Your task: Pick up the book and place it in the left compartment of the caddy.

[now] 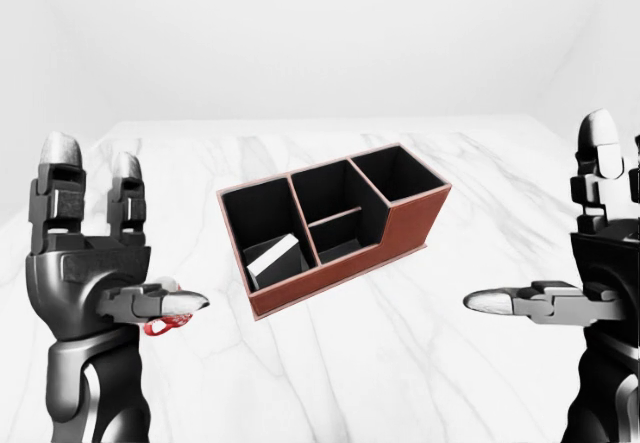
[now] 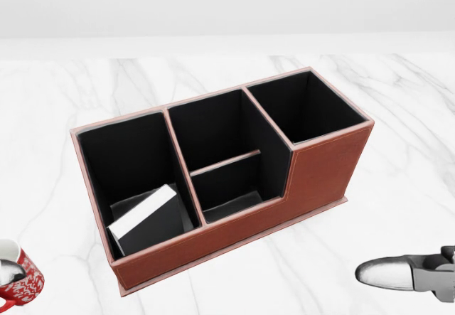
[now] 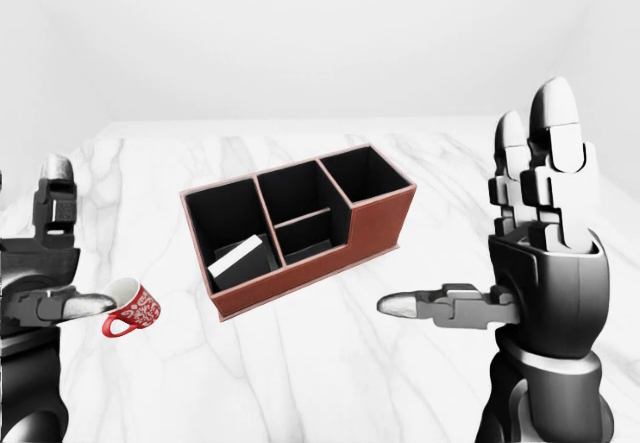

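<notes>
Fingers spread wide on both the left hand and the right hand, each empty and raised. Between them sits the caddy; the book leans in its left compartment, seemingly delivered. A red mug stands beside the left hand.

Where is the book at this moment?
In the head view, the book leans tilted inside the leftmost compartment of the caddy, at lower left, with the red mug beyond the caddy's left end.
</notes>
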